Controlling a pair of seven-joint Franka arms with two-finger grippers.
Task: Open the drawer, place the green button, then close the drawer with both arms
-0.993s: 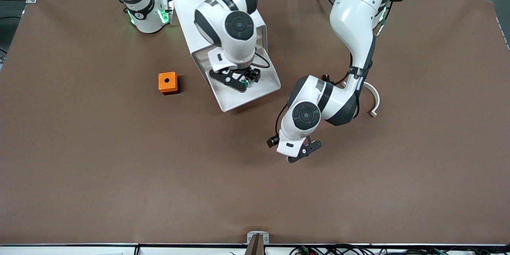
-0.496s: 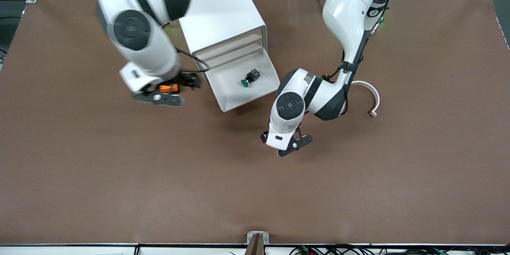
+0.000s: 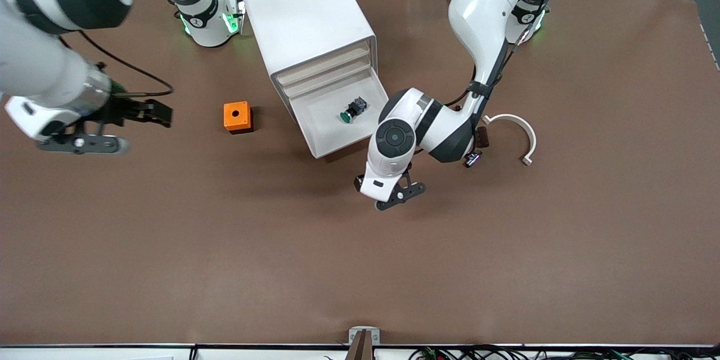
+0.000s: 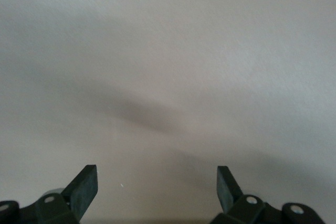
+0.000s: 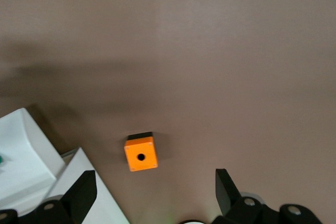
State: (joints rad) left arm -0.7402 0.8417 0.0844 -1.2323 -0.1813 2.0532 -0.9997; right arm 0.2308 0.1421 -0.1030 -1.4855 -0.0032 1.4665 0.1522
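Observation:
The white cabinet (image 3: 306, 28) has its lowest drawer (image 3: 323, 143) pulled out. The green-capped button (image 3: 353, 110) lies on its side in that tray. My left gripper (image 3: 388, 196) hangs open over bare table just nearer the front camera than the drawer's front. In the left wrist view this gripper (image 4: 156, 184) has only table between its fingers. My right gripper (image 3: 147, 133) is open and empty in the air, toward the right arm's end of the table. From its wrist view, the right gripper (image 5: 155, 190) looks down on the drawer (image 5: 26, 150) and cabinet (image 5: 100, 203).
An orange box with a hole (image 3: 236, 116) sits on the table beside the drawer, toward the right arm's end, also seen as the orange box (image 5: 141, 154). A white curved piece (image 3: 520, 132) and a small dark part (image 3: 475, 152) lie by the left arm's elbow.
The right arm has swung from over the drawer, past the orange box, toward its end of the table, leaving the button in the tray. The left gripper has shifted toward the drawer front.

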